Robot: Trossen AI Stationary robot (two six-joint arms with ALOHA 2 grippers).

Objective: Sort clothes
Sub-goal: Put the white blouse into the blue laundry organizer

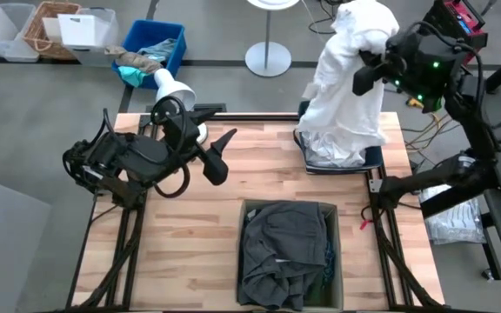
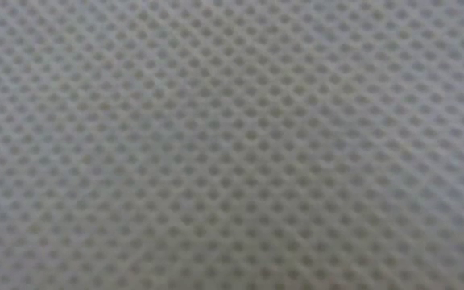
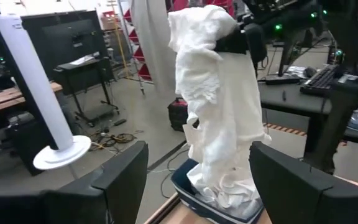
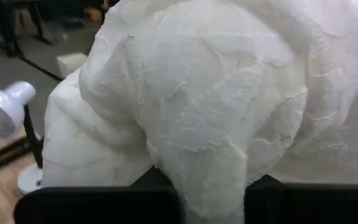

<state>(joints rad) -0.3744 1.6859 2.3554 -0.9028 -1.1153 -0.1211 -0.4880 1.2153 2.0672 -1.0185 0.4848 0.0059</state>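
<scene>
Hanging from the right gripper (image 1: 374, 65), a white garment (image 1: 346, 87) is held high above the far right corner of the table (image 1: 181, 235), its long axis running near vertical. The right gripper's fingers are clamped on the upper folds; in the left wrist view the same garment (image 3: 219, 106) drapes down from the dark gripper (image 3: 238, 42), and its lower end rests bunched in a dark tray (image 3: 188, 190) at the table's far edge. The tray (image 1: 374, 158) thus lies directly beneath the held cloth, so a lowering or release would land the garment there, in the inspector's judgement.

The left gripper (image 1: 218, 156) waits over the left half of the table, jaws spread and empty, pointing toward the tray but well apart from it. The right arm is plainly the nearer one to the white garment.

A charcoal grey garment (image 1: 281, 252) fills a box (image 1: 332, 209) at the near middle of the table, apart from both grippers.

The low view is wholly covered by a mesh-like fabric surface (image 2: 232, 145).

No brand, label or legible writing is visible in any view.
</scene>
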